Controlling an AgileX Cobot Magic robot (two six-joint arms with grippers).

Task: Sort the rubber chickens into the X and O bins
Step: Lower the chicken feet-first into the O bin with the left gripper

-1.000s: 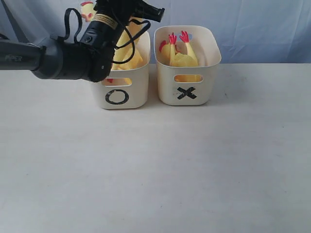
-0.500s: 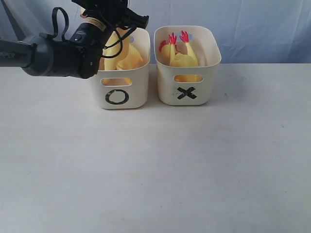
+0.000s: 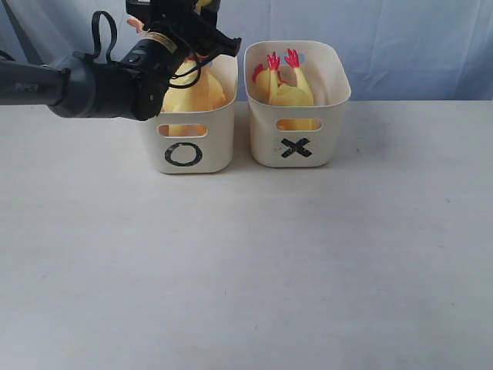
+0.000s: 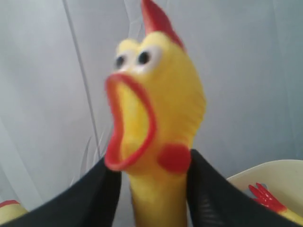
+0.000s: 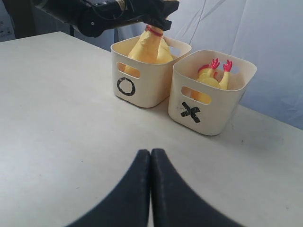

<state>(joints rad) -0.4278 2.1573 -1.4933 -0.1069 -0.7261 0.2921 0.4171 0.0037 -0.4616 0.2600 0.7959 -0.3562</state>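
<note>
Pale tabletop (image 3: 246,270) before wrinkled blue-grey backdrop (image 3: 400,46).

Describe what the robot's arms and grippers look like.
The left arm is a dark grey rounded tube with faint lettering, a looping black cable and a yellowish label band. The left gripper has flat black fingers with finely textured faces. The right gripper has smooth black fingers tapering to rounded tips.

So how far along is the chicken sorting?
Nearly done. A chicken lies feet-up in the X bin. The left gripper flanks the neck of another chicken, body in the O bin; whether gripped, unclear. None shows on the table, so probably only backing away remains.
</note>
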